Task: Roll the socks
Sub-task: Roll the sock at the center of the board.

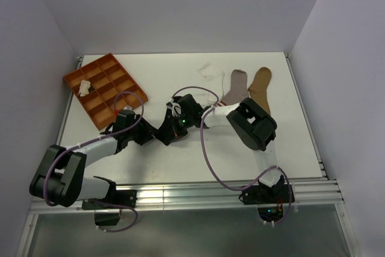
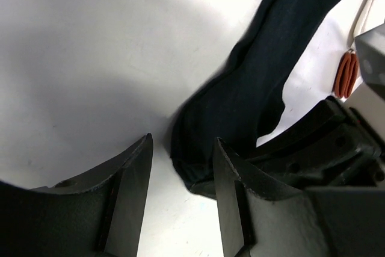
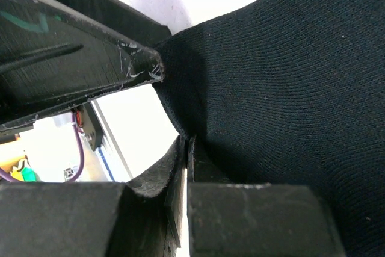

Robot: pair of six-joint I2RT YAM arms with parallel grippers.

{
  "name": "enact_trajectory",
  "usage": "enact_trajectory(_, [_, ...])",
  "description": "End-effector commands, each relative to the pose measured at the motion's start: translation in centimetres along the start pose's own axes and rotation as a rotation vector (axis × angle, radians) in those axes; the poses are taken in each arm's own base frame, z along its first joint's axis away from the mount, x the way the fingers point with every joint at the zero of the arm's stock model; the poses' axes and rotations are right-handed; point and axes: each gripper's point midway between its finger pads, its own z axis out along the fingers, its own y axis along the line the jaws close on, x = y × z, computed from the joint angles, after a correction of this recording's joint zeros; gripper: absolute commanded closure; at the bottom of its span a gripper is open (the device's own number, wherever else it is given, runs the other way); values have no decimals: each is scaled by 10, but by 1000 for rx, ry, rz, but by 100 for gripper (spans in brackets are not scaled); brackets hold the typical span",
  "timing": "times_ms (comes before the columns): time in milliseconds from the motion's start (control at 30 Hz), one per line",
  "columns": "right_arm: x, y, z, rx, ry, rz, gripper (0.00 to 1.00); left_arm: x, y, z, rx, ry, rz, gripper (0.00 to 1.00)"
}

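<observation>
A plain black sock (image 2: 258,82) lies stretched on the white table, and its near end (image 2: 195,164) rests between my left gripper's fingers. My left gripper (image 2: 183,142) stands open around that end; its right finger (image 2: 231,185) sits against the fabric and the left one is apart from it. My right gripper (image 3: 189,142) is shut on the black sock (image 3: 289,76), pinching its edge. In the top view both grippers meet mid-table, left gripper (image 1: 149,132) beside right gripper (image 1: 167,129), and they hide most of the sock. A grey sock with a red-striped cuff (image 1: 234,91), a tan sock (image 1: 260,85) and a white sock (image 1: 210,71) lie at the back right.
An orange compartment tray (image 1: 114,73) sits at the back left with a white piece (image 1: 84,86) in one cell. My right arm's forearm (image 1: 252,126) hangs over the striped sock's cuff. Purple cables (image 1: 207,148) loop over the table. Walls close in on three sides.
</observation>
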Motion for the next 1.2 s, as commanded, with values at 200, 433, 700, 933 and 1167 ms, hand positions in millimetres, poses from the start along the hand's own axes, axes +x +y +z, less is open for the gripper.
enact_trajectory(200, [3, -17, 9, 78, 7, -34, 100, -11, -12, 5, -36, -16, -10, 55])
enact_trajectory(433, [2, -17, 13, 101, -6, -67, 100, -5, -1, 5, -120, 22, -32, 75])
enact_trajectory(700, [1, -11, 6, 108, -80, -152, 84, 1, 5, 11, -258, 131, -30, 100])
enact_trajectory(933, [-9, -2, -9, 114, -188, -245, 56, 4, -2, 16, -321, 213, -8, 100])
enact_trajectory(1167, [-20, 4, -20, 228, -282, -376, 52, 11, 1, 18, -372, 287, -5, 100])
